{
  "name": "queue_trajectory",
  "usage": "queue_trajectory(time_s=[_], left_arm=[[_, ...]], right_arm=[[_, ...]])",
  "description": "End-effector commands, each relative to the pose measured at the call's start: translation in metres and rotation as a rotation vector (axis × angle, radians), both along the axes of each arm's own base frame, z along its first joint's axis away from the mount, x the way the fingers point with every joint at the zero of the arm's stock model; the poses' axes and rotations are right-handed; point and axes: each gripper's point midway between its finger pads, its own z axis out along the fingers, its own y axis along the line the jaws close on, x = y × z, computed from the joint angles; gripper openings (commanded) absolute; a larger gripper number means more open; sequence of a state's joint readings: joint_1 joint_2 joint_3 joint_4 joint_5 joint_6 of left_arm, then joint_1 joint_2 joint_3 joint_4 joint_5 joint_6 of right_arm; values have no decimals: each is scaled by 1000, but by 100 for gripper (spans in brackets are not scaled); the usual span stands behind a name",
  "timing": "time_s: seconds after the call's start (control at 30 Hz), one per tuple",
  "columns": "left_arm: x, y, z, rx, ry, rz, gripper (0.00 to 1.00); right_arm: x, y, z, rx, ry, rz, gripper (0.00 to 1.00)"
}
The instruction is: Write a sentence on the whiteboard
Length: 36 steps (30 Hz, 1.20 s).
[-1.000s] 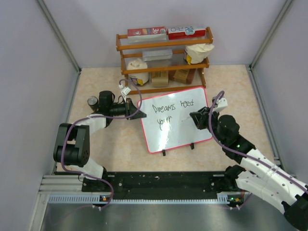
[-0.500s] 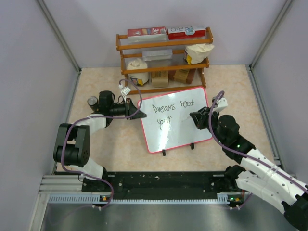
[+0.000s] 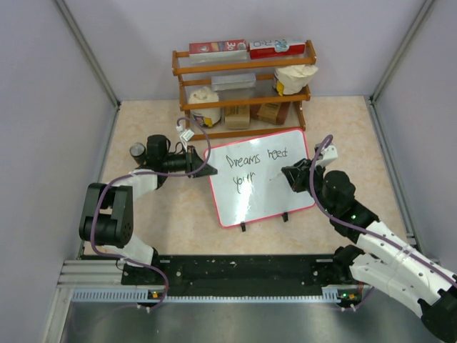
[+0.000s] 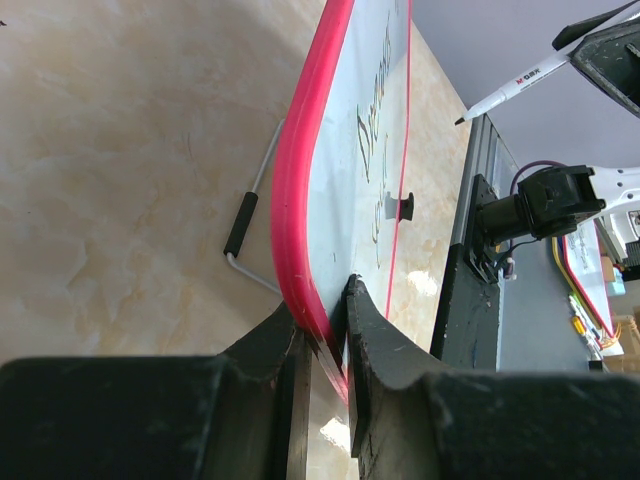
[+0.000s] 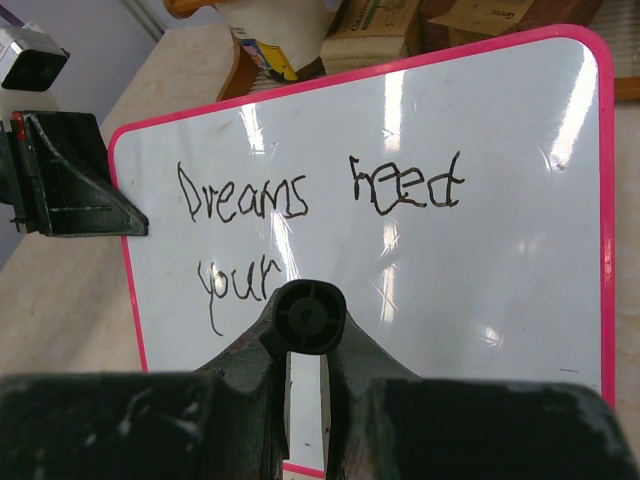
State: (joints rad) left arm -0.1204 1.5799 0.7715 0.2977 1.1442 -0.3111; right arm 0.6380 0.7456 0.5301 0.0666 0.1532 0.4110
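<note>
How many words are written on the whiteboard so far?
3. On the red-framed white whiteboard, "Dreams" sits top left, "need" to its right, "your" below on the second line. The black-capped marker may hide a fresh stroke.

In the right wrist view the right tool point(image 5: 308, 348) hides the tip of the marker point(image 5: 310, 316) and the lower edge of the whiteboard point(image 5: 500, 280). From the left wrist the sentence point(image 4: 374, 142) is foreshortened, unreadable. Overhead, labels on the shelf point(image 3: 243, 66) are too small.

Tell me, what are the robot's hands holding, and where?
Left gripper pinches the whiteboard by its red edge; right gripper grips a marker by its back end.
</note>
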Motion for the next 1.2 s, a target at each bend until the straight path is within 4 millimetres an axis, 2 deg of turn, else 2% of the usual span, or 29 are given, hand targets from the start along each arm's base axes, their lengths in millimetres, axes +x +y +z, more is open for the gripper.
queue_trajectory(time_s=[0.0, 0.83, 1.17], left_arm=[[10, 7, -22, 96, -74, 53, 0], [9, 7, -24, 99, -71, 53, 0], [10, 8, -23, 99, -72, 53, 0]], right_arm=[[1, -2, 15, 24, -51, 0, 0], [4, 1, 16, 31, -52, 1, 0], [23, 5, 22, 21, -66, -42, 0]])
